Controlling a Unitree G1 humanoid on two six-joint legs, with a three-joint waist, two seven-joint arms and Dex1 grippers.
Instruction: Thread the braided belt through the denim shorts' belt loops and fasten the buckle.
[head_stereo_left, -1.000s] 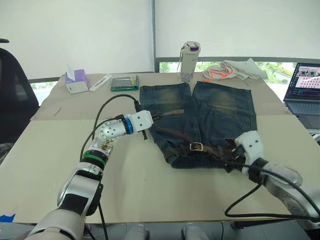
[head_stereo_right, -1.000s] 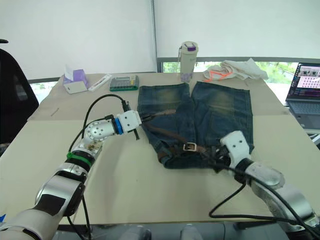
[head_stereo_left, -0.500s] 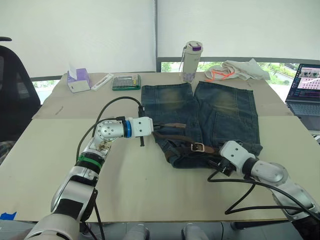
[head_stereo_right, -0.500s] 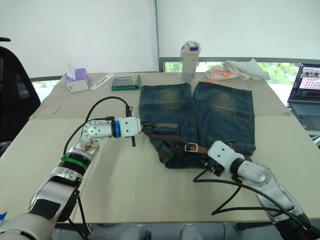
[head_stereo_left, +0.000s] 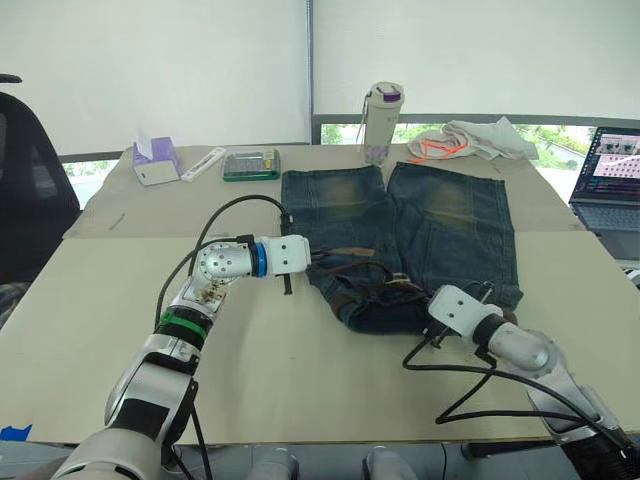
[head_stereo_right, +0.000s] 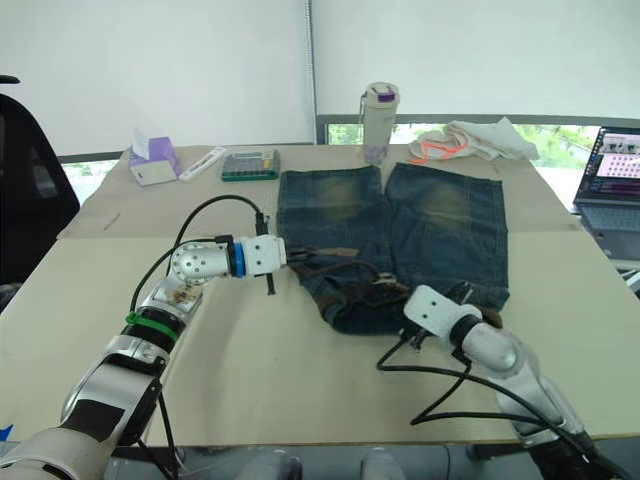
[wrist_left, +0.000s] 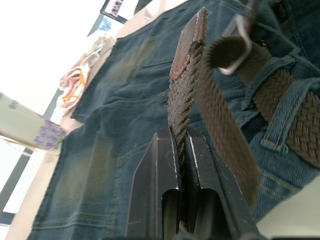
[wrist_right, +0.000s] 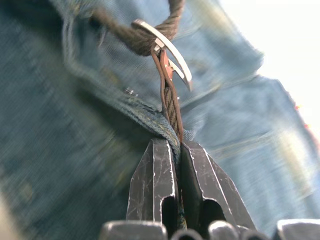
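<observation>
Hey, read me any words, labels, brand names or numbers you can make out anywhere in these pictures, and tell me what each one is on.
No text can be read here.
Bottle: purple flower print, no words legible.
Laptop screen: rows of small coloured tiles, too small to read.
Tissue box: no legible print.
Green-rimmed case: too small to tell.
Denim shorts, braided belt, buckle: no label or stamp visible.

Open tan tabletop (head_stereo_left: 300, 380) lies before the dark blue denim shorts (head_stereo_left: 440, 215); a white purple-capped bottle (head_stereo_left: 381, 122), crumpled white cloth (head_stereo_left: 478, 138) and open laptop (head_stereo_left: 610, 170) crowd the far edge.
</observation>
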